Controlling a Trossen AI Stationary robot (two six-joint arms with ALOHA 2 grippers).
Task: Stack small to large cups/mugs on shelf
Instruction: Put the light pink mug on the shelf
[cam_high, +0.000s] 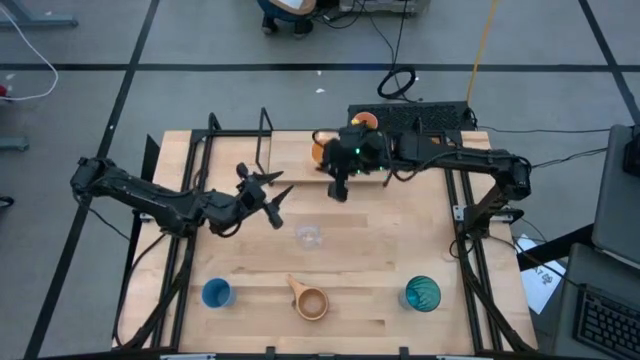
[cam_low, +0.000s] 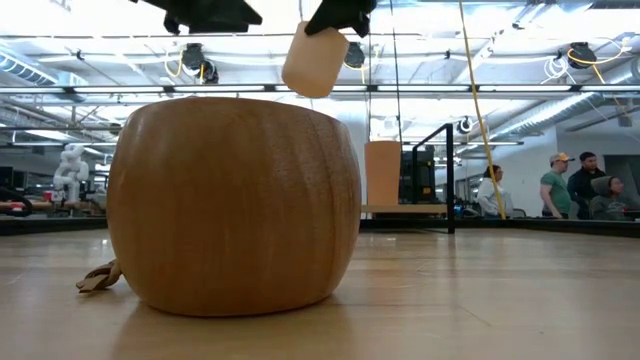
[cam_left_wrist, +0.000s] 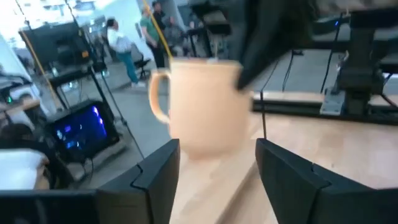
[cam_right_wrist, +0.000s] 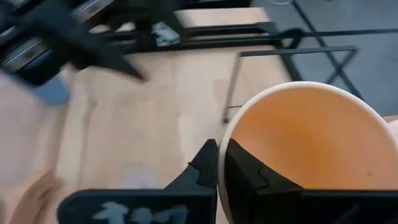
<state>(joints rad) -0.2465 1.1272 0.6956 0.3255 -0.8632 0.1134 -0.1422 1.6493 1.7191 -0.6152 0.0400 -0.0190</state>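
My right gripper (cam_right_wrist: 217, 163) is shut on an orange handled cup (cam_high: 320, 150) in the air at the table's far middle. In the low view this cup (cam_low: 315, 60) hangs high above the tabletop. My left gripper (cam_left_wrist: 217, 168) stands open just to the cup's left, level, nothing between its fingers. A second orange cup (cam_low: 383, 175) stands on the shelf (cam_low: 400, 210). On the tabletop stand a tiny clear cup (cam_high: 308, 237) and, along the near edge, a blue cup (cam_high: 217, 293), a tan mug (cam_high: 311, 302) and a teal tumbler (cam_high: 422, 293). My right gripper pinches the orange cup's rim (cam_right_wrist: 222, 146), one finger inside the cup and one outside, on the side away from the handle (cam_left_wrist: 158, 93). The fingers slant down from the table's right. The cup hangs below them, clear of everything and slightly tilted, mouth up.
A black rod frame (cam_high: 262, 140) stands at the far left of the table. Both arms' frames flank the table. Several people (cam_low: 555, 185) are in the room beyond the far edge. The tan mug (cam_low: 235, 200) fills much of the low view.
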